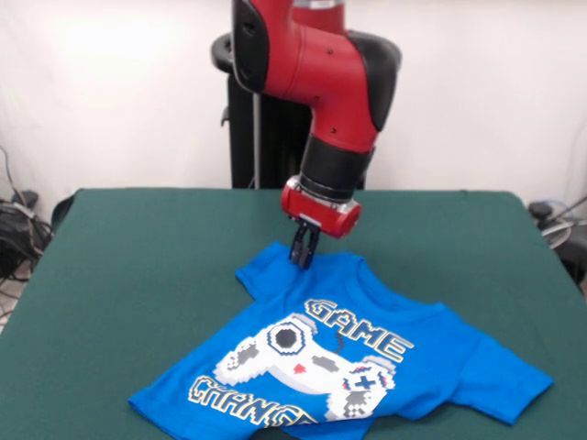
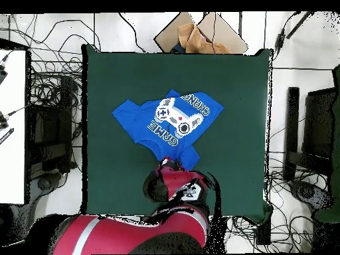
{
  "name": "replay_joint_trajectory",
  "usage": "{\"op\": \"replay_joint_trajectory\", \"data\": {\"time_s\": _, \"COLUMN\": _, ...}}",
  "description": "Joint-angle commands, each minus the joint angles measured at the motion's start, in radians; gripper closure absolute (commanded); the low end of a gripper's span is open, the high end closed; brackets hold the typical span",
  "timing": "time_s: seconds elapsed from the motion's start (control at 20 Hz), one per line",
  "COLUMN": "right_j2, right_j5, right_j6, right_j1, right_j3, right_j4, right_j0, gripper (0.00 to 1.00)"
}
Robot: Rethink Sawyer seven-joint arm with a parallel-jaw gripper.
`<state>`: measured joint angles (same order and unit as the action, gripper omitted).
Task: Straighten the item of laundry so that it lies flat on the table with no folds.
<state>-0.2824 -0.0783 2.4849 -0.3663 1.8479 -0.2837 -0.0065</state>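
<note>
Laundry here is a small bright blue short-sleeved T-shirt (image 1: pixel 367 367) with a white pixel game-controller print (image 1: pixel 307 365) and "GAME CHANGER" lettering, lying print side up on the large dark green felt-covered table (image 1: pixel 147 257). Seen from the front, the shirt occupies the table's lower middle, running from about 11 o'clock at its upper corner down toward 4 o'clock, where one short sleeve (image 1: pixel 514 390) spreads out flat; its lower hem reaches the bottom edge of the picture at about 7 o'clock. The cloth near the upper corner shows a crease and a slightly turned edge, and the body lies skewed against the table's sides rather than square. The red and black arm (image 1: pixel 321 73) comes down to that upper corner, and its dark gripper (image 1: pixel 303 249) stands upright with its tips at the blue fabric; the fingers look drawn close together, touching or pinching the shirt's edge, though whether they truly grasp the cloth cannot be told. In the overhead view the T-shirt (image 2: pixel 143 119) sits a little toward 10 o'clock of the table's (image 2: pixel 246 133) centre, its printed lettering upside down, with one corner reaching toward 6 o'clock under the arm's red wrist (image 2: pixel 176 180). There the gripper itself is hidden beneath the arm. Cables and a brown cardboard box (image 2: pixel 199 36) lie on the floor beyond the table at 12 o'clock.
</note>
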Motion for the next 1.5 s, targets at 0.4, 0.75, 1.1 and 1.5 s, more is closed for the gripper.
{"op": "replay_joint_trajectory", "data": {"time_s": 0.4, "right_j2": -0.050, "right_j5": 0.005, "right_j6": 0.112, "right_j1": 0.089, "right_j3": -0.033, "right_j4": 0.070, "right_j0": 0.039, "gripper": 1.00}}
{"op": "replay_joint_trajectory", "data": {"time_s": 0.75, "right_j2": 0.003, "right_j5": -0.007, "right_j6": 0.090, "right_j1": 0.076, "right_j3": -0.032, "right_j4": 0.037, "right_j0": -0.015, "gripper": 1.00}}
{"op": "replay_joint_trajectory", "data": {"time_s": 1.1, "right_j2": 0.150, "right_j5": -0.024, "right_j6": 0.049, "right_j1": 0.047, "right_j3": -0.015, "right_j4": -0.033, "right_j0": -0.145, "gripper": 1.00}}
{"op": "replay_joint_trajectory", "data": {"time_s": 1.5, "right_j2": 0.218, "right_j5": 0.035, "right_j6": 0.025, "right_j1": 0.024, "right_j3": -0.005, "right_j4": -0.060, "right_j0": -0.211, "gripper": 1.00}}
